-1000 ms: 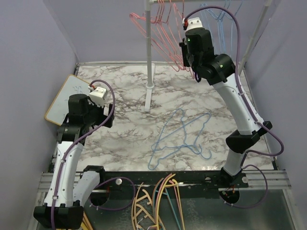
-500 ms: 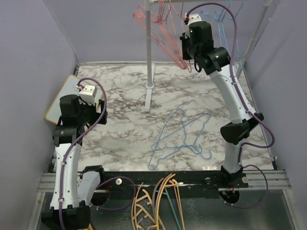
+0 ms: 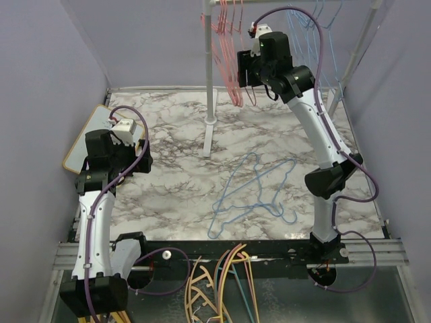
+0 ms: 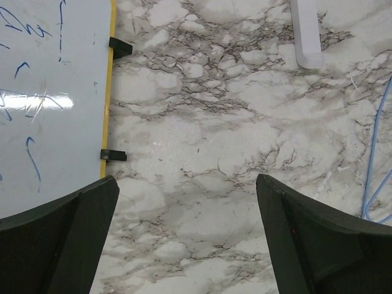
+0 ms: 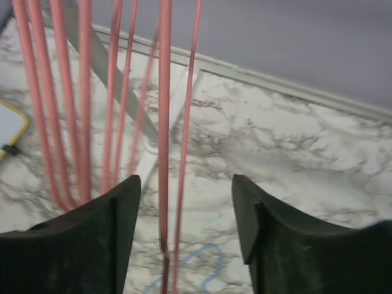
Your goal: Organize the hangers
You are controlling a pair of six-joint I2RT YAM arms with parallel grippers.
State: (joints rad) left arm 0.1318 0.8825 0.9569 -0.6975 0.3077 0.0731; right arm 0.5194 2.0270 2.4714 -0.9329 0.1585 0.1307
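Shows the right gripper (image 5: 184, 208) high at the rack (image 3: 209, 81), fingers apart, one wire of the red hangers (image 3: 225, 54) running between them; contact cannot be told. Places the other red hangers bunched on the rail just beside it, hung blue hangers (image 3: 306, 20) further right, and loose blue hangers (image 3: 252, 192) flat on the table (image 3: 168, 128). Shows the left gripper (image 4: 187, 208) spread wide and empty, over the marble beside the whiteboard (image 4: 49, 104).
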